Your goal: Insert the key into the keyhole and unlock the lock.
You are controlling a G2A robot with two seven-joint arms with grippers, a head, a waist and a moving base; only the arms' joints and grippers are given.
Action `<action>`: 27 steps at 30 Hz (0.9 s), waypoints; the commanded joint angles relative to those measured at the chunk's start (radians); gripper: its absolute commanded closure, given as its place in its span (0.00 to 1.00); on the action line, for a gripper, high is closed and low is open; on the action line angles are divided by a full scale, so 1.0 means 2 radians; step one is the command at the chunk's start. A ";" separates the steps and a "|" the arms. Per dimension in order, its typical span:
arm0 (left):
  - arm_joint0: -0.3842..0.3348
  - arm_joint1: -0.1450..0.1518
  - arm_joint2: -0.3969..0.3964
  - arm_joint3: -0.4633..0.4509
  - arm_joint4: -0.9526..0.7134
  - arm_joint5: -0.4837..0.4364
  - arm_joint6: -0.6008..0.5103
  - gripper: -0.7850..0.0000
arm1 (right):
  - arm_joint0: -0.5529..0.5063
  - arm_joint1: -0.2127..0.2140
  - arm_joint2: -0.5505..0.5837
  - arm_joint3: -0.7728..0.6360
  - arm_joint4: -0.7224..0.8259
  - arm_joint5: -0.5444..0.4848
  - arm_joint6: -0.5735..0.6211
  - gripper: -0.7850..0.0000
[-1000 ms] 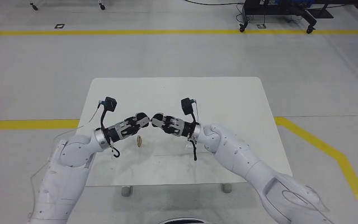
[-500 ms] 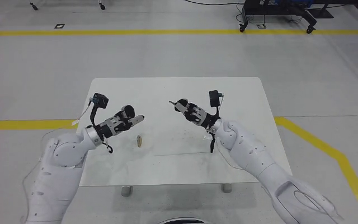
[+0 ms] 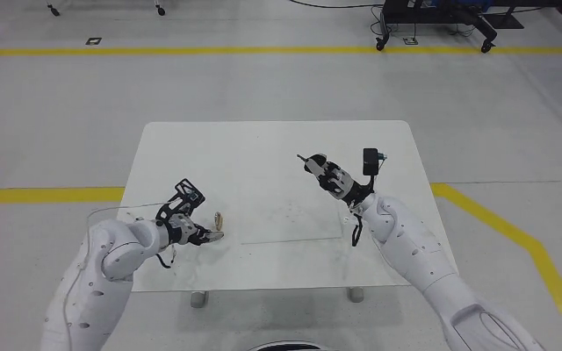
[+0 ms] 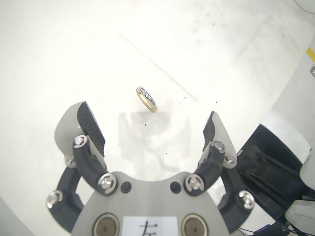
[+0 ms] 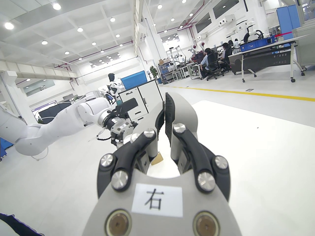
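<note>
Barely started: lock (image 4: pixel 146 98) lies on bench (image 3: pixel 263 149), left end effector (image 4: pixel 147 114) released just over it. Right end effector (image 3: pixel 309 161) clenched on prob. the key (image 3: pixel 301 158), well apart. Insert & turn still to do.

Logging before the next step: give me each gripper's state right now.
Left gripper: open, empty, just above the lock.
Right gripper: shut on the key, whose thin tip sticks out in the top view.
</note>
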 commanded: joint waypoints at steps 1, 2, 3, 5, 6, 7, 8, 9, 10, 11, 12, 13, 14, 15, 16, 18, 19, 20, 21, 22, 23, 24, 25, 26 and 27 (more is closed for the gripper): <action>-0.002 0.000 0.011 0.004 0.014 0.003 0.002 0.25 | 0.000 0.000 0.000 0.000 0.000 0.000 0.000 1.00; -0.005 -0.001 0.016 0.007 0.019 0.006 0.005 0.35 | 0.000 0.000 0.000 0.000 0.000 0.000 0.000 1.00; -0.007 -0.001 0.020 0.010 0.024 0.008 0.009 0.38 | 0.000 0.000 0.000 0.000 0.000 0.000 0.000 1.00; -0.013 -0.002 0.029 0.016 0.033 0.015 0.016 0.43 | 0.000 0.000 0.000 0.000 0.000 0.000 0.000 1.00; -0.015 -0.002 0.034 0.019 0.038 0.018 0.018 0.50 | 0.000 0.000 0.000 0.000 0.000 0.000 0.000 1.00; -0.017 -0.002 0.039 0.021 0.042 0.020 0.020 0.51 | 0.000 0.000 0.000 0.000 0.000 0.000 0.000 1.00; -0.020 -0.003 0.044 0.024 0.047 0.022 0.022 0.53 | 0.000 0.000 0.000 0.000 0.000 0.000 0.000 1.00; -0.022 -0.003 0.050 0.025 0.054 0.023 0.023 0.55 | 0.000 0.000 0.000 0.000 0.000 0.000 0.000 1.00; -0.024 -0.004 0.055 0.026 0.061 0.026 0.025 0.56 | 0.000 0.000 0.000 0.000 0.000 0.000 0.000 1.00; -0.025 -0.004 0.060 0.027 0.067 0.029 0.029 0.59 | 0.000 0.000 0.000 0.000 0.000 0.000 0.000 1.00; -0.026 -0.004 0.063 0.029 0.070 0.031 0.033 0.61 | 0.000 0.000 0.000 0.000 0.000 0.000 0.000 1.00; -0.027 -0.005 0.066 0.030 0.072 0.033 0.036 0.64 | 0.000 0.000 0.000 0.000 0.000 0.000 0.000 1.00; -0.028 -0.005 0.067 0.030 0.073 0.035 0.038 0.64 | 0.000 0.000 0.000 0.000 0.000 0.000 0.000 1.00; -0.028 -0.005 0.067 0.031 0.076 0.037 0.042 0.65 | 0.000 0.000 0.000 0.000 0.000 0.000 0.000 1.00; -0.028 -0.004 0.067 0.031 0.078 0.040 0.044 0.68 | 0.000 0.000 0.000 0.000 0.000 0.000 0.000 1.00; -0.029 -0.004 0.066 0.032 0.079 0.044 0.051 0.72 | 0.000 0.000 0.000 0.000 0.000 0.000 0.000 1.00; -0.029 -0.004 0.066 0.032 0.080 0.045 0.054 0.73 | 0.000 0.000 0.000 0.000 0.000 0.000 0.000 1.00; -0.029 -0.004 0.066 0.032 0.081 0.046 0.056 0.74 | 0.000 0.000 0.000 0.000 0.000 0.000 0.000 1.00; -0.029 -0.004 0.066 0.032 0.082 0.048 0.058 0.76 | 0.000 0.000 0.000 0.000 0.000 0.000 0.000 1.00; -0.028 -0.004 0.067 0.033 0.084 0.048 0.060 0.80 | 0.000 0.000 0.000 0.000 0.000 0.000 0.000 1.00; -0.029 -0.004 0.068 0.034 0.086 0.049 0.061 0.81 | 0.000 0.000 0.000 0.000 0.000 0.000 0.000 1.00; -0.029 -0.004 0.069 0.034 0.088 0.050 0.062 0.96 | 0.000 0.000 0.000 0.000 0.000 0.000 0.000 1.00; -0.030 -0.004 0.070 0.034 0.092 0.051 0.063 1.00 | 0.000 0.000 0.000 0.000 0.000 0.000 0.000 1.00; -0.030 -0.004 0.071 0.035 0.095 0.053 0.064 1.00 | 0.000 0.000 0.000 0.000 0.000 0.000 0.000 1.00; -0.031 -0.004 0.071 0.035 0.096 0.054 0.067 1.00 | 0.000 0.000 0.000 0.000 0.000 0.000 0.000 1.00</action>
